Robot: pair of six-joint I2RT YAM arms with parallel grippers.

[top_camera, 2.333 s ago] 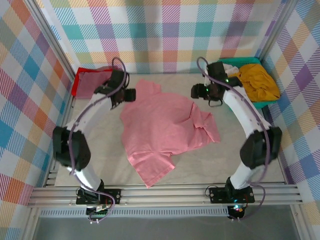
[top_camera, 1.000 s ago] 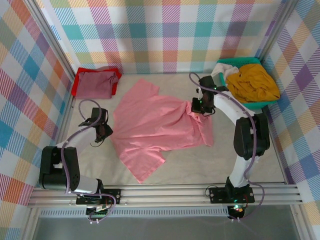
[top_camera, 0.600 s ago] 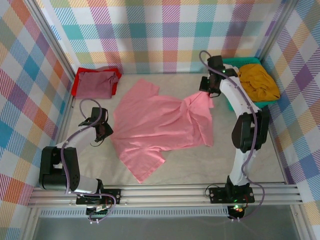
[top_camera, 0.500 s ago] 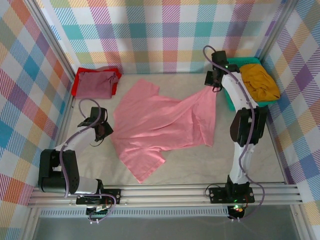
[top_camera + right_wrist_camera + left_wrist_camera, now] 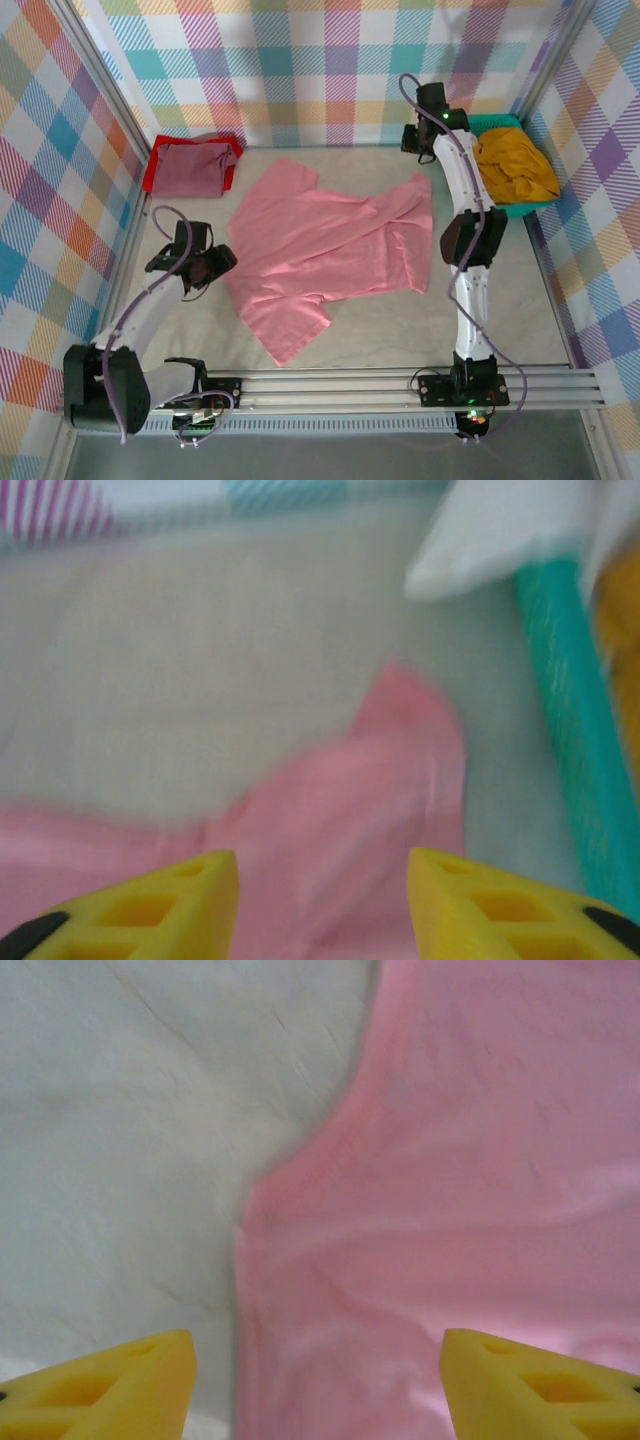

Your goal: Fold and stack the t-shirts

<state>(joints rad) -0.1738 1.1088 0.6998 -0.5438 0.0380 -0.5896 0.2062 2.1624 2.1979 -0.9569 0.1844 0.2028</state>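
Note:
A salmon-pink t-shirt (image 5: pixel 325 250) lies spread on the table, one corner reaching toward the back right. My right gripper (image 5: pixel 420 140) hovers open at the back above that corner (image 5: pixel 400 780), nothing between its yellow fingers (image 5: pixel 180 900). My left gripper (image 5: pixel 215 262) is open at the shirt's left edge (image 5: pixel 400 1210), its yellow fingertips (image 5: pixel 110 1390) straddling the cloth's border. A folded maroon t-shirt (image 5: pixel 195 168) rests on a red one (image 5: pixel 152 172) at the back left. A mustard-yellow t-shirt (image 5: pixel 515 165) lies in the basket.
The teal basket (image 5: pixel 470 205) stands at the back right, its rim (image 5: pixel 560 720) close beside the pink corner. Checked walls enclose the table on three sides. A metal rail (image 5: pixel 330 385) runs along the near edge.
The right gripper pulled the pink corner toward the back right, then opened and let it drop flat. The left gripper moved well across and down to the shirt's left edge and opened wider.

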